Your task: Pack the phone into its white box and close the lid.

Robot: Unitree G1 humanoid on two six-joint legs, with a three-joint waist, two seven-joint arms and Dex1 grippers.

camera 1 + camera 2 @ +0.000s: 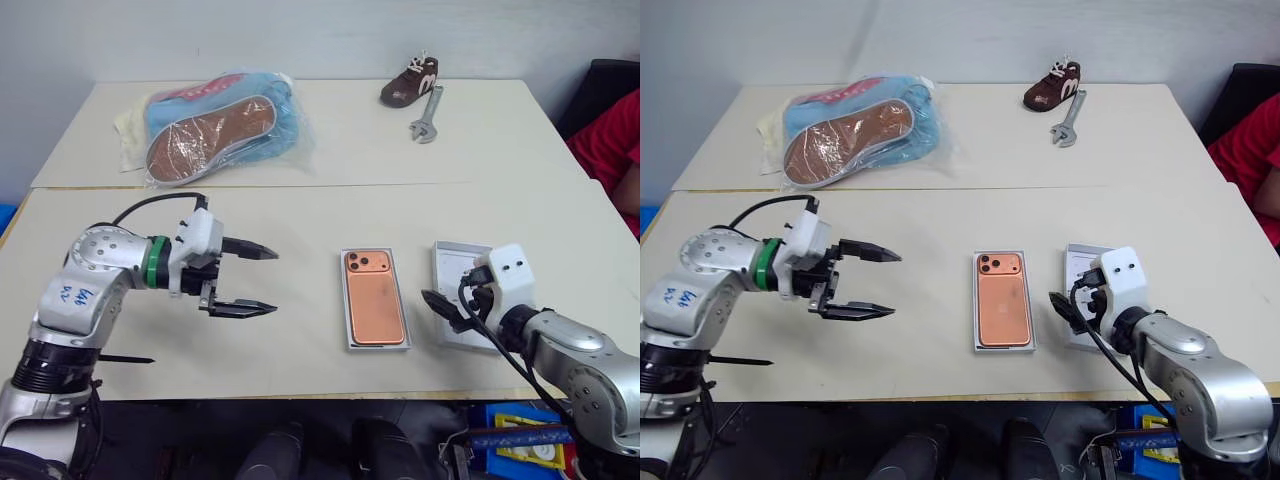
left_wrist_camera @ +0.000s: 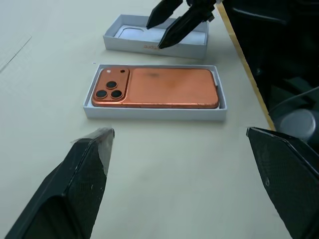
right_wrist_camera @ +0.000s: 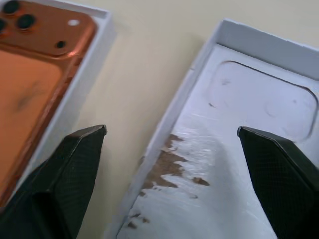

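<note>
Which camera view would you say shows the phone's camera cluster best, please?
The left wrist view: the phone lies whole in the white box, lenses distinct. The right wrist view crops it at the edge; both eye views show it small.

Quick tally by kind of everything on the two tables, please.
Phone: 1
Box halves: 2, the white box holding the phone, and the lid
Bagged slippers: 1
Small brown shoe: 1
Wrench: 1
Total: 6

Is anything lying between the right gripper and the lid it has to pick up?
Nothing visible. The right gripper, jaws open, hovers at the lid's near edge; the phone already lies in the white box beside it.
</note>
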